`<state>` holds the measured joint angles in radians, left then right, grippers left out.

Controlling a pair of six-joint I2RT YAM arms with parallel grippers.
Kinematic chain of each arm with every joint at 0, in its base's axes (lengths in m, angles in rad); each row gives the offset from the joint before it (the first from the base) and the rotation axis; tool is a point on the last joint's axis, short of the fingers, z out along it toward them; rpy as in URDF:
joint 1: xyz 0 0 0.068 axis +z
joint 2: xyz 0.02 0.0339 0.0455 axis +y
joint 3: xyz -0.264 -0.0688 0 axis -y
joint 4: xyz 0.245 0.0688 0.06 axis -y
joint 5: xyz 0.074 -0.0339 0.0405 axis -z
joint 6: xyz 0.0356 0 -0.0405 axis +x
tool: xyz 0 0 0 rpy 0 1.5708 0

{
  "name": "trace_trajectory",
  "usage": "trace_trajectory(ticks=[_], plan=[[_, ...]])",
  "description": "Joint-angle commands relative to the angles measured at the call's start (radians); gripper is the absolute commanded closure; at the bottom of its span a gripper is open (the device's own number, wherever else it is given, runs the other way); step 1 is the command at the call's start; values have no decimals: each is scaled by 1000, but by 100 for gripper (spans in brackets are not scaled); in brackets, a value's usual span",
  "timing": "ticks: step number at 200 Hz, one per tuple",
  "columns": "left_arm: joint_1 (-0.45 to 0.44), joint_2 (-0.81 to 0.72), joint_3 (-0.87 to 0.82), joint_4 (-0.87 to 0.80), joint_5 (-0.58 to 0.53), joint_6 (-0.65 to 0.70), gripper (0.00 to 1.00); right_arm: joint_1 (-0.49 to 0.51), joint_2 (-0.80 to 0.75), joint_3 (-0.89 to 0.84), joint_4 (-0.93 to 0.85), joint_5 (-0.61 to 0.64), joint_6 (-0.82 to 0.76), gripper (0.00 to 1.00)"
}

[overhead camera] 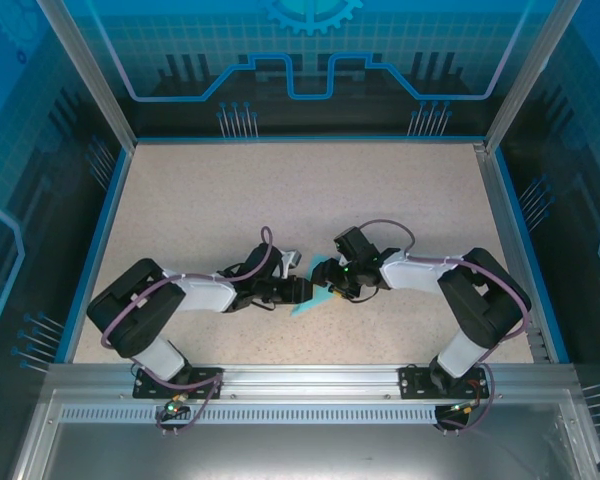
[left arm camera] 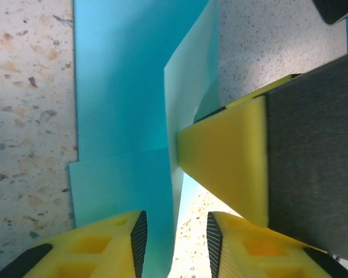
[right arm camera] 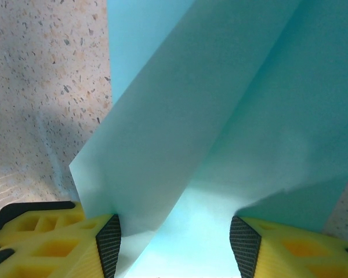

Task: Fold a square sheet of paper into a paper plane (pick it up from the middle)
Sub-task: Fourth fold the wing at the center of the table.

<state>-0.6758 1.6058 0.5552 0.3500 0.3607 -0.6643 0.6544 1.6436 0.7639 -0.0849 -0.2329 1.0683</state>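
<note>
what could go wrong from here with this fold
1. The square sheet of paper has a flap standing up, not creased flat; it may spring back once the finger of the right gripper leaves it.
2. That finger pushes the flap sideways, so the loose sheet could slide on the table and fold crooked.
3. The left gripper sits very close to the right one; they could bump.
</note>
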Motion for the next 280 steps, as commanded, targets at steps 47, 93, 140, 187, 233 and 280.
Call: trace_trajectory(ticks=[47, 93, 140, 187, 233, 280], plan=[[5, 53, 40, 44, 21, 32, 76, -12, 14, -58, -27, 2, 1, 42], [5, 49, 41, 68, 58, 36, 85, -14, 17, -68, -23, 4, 2, 42], [7, 57, 47, 45, 47, 35, 88, -15, 33, -66, -24, 0, 1, 43], [7, 56, 52, 12, 6, 30, 95, -16, -40, -78, -39, 25, -3, 44], [19, 45, 38, 40, 21, -3, 97, -16, -125, -85, -16, 39, -43, 47], [25, 40, 22, 66, 40, -31, 97, -16, -96, -73, 53, 2, -48, 50]])
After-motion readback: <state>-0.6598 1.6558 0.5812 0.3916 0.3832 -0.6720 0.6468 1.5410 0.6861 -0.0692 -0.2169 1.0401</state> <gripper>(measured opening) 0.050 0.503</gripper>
